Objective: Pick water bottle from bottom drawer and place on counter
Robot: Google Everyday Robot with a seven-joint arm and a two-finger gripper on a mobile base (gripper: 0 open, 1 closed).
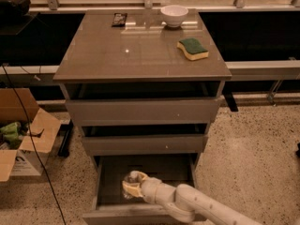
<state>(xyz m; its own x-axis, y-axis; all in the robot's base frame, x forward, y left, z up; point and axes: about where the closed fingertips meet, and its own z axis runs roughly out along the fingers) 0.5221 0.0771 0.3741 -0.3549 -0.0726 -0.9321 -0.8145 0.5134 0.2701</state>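
Note:
The bottom drawer (pixel 105 182) is pulled open below two shallower drawers. My gripper (pixel 132 186) is inside it, well above the drawer floor and left of the middle, with the white arm coming in from the lower right. A small pale, partly see-through shape at the gripper's tip looks like the water bottle (pixel 132 176). The gripper hides most of it, and I cannot tell whether it is held. The counter (pixel 136 55) is the glossy grey-brown top of the cabinet.
On the counter stand a white bowl (pixel 174 15) at the back, a green-and-yellow sponge (pixel 192 48) at the right and a small dark packet (pixel 119 18) at the back left. An open cardboard box (pixel 23 135) and a black cable (pixel 33 144) are on the floor at the left.

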